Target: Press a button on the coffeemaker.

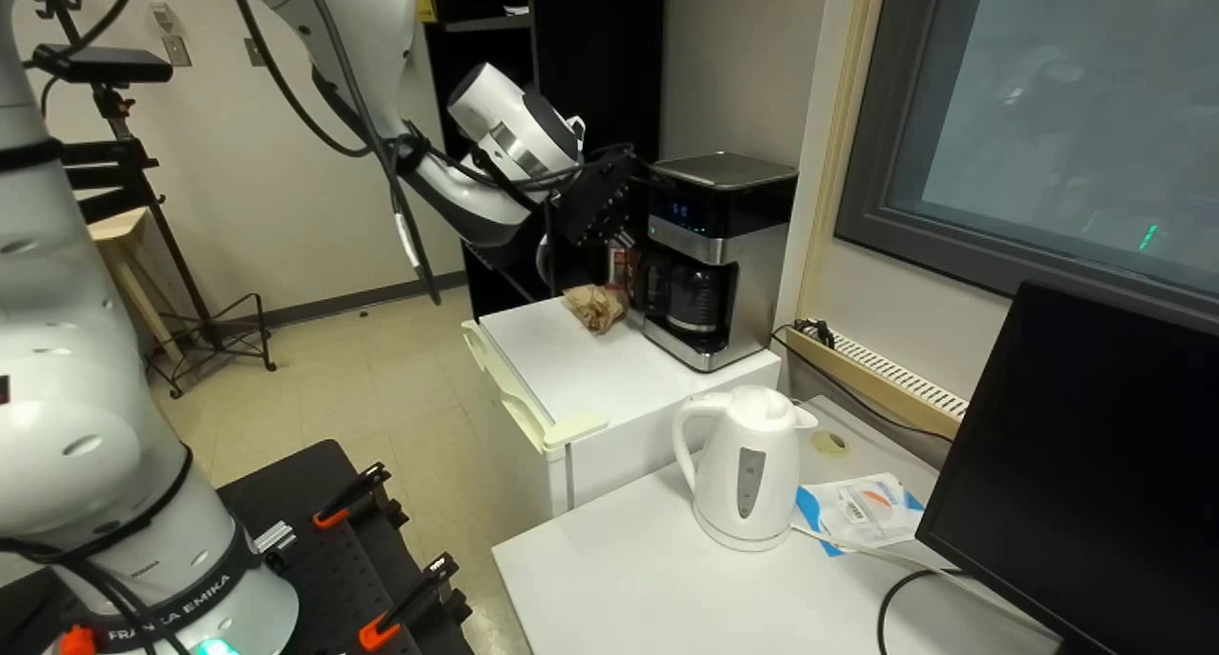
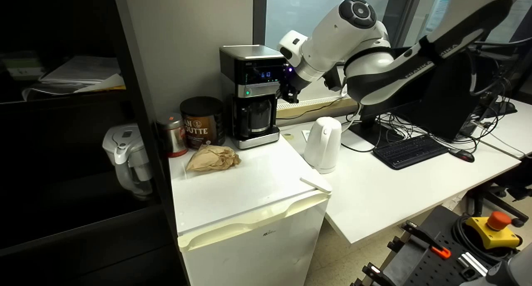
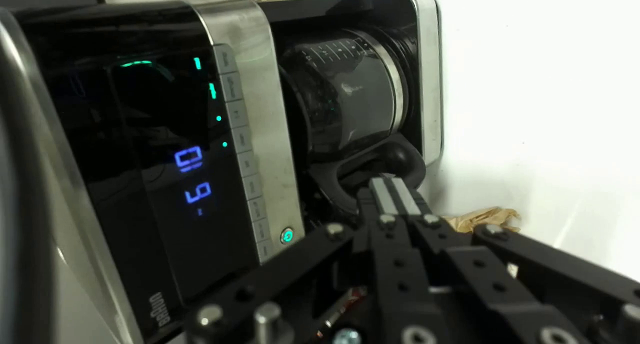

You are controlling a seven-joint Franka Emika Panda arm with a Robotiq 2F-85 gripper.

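1. The white bench (image 2: 415, 190) spreads across the right of an exterior view.
2. The white robot arm (image 2: 332, 40) reaches in from the right there.
3. A small white fridge (image 2: 249, 186) stands just left of the bench.
4. The black-and-silver coffeemaker (image 2: 257, 89) stands upright at the fridge top's far right corner — display (image 2: 266, 75) lit, dark carafe (image 2: 261, 114) seated inside.
5. The white kettle (image 2: 323, 146) is on the bench, just right of the fridge.
6. A crumpled brown paper bag (image 2: 214, 158) lies on the fridge, left of the coffeemaker and nearer.
7. The fingers (image 3: 383, 196) are pressed together in front of the coffeemaker — whether they touch it, I cannot tell.
8. A round green-lit button (image 3: 287, 235) shows left of the fingers in the wrist view.
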